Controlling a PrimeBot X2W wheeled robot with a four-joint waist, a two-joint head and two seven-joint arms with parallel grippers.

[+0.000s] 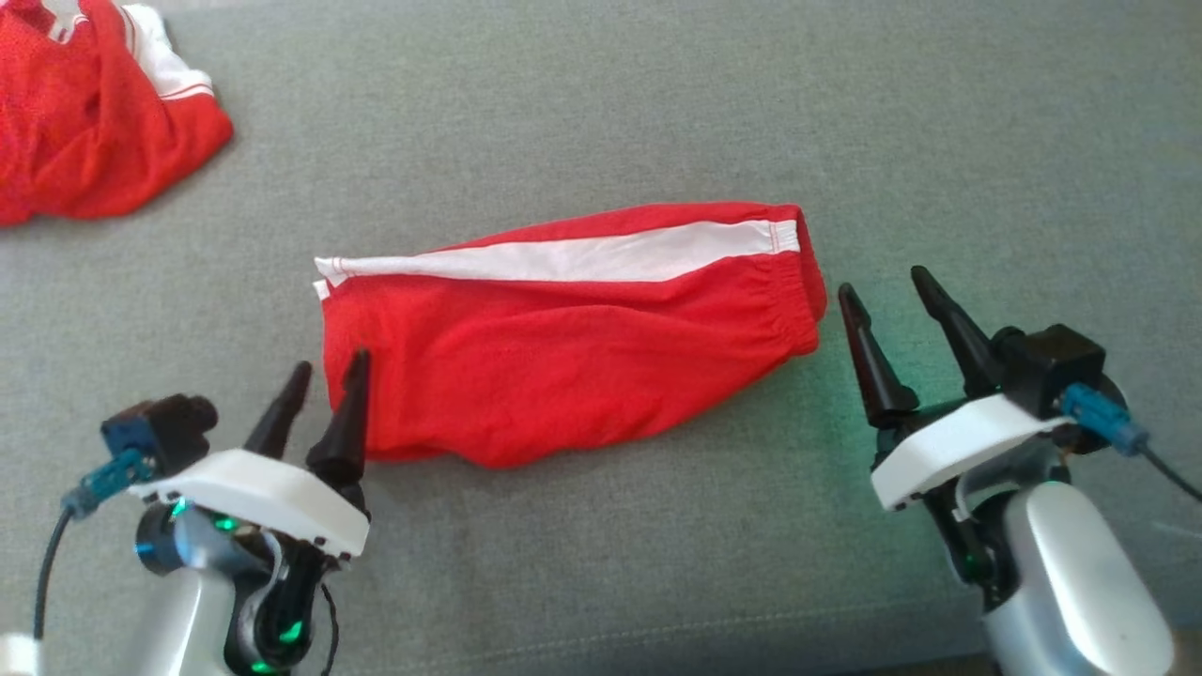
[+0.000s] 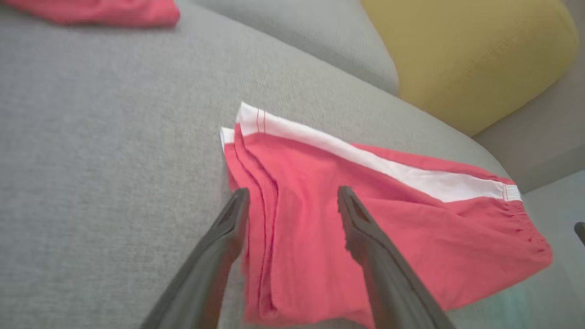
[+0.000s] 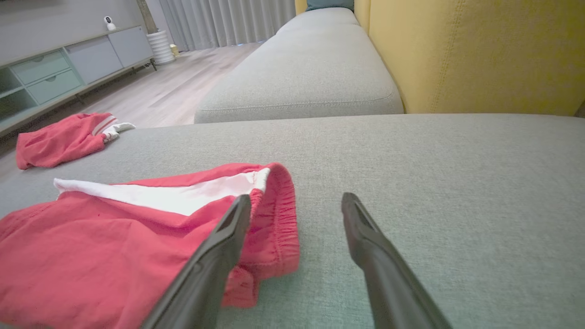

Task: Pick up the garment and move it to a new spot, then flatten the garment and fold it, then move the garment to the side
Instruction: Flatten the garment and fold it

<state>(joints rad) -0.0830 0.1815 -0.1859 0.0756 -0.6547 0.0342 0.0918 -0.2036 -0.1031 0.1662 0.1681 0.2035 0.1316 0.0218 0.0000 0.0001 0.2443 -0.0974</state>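
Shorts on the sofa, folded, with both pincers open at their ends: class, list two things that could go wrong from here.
1. The left pincer straddles the layered hem of the shorts. It may catch only the top layers, so the fold could open when lifted.
2. The right pincer sits beside the waistband. Closing there might miss the cloth or drag the shorts askew.

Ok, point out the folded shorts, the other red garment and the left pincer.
folded shorts (image 1: 573, 352), head view, middle of the red front panel.
other red garment (image 1: 89, 117), head view, its crumpled red middle.
left pincer (image 1: 331, 361), head view, midway between its two fingertips.
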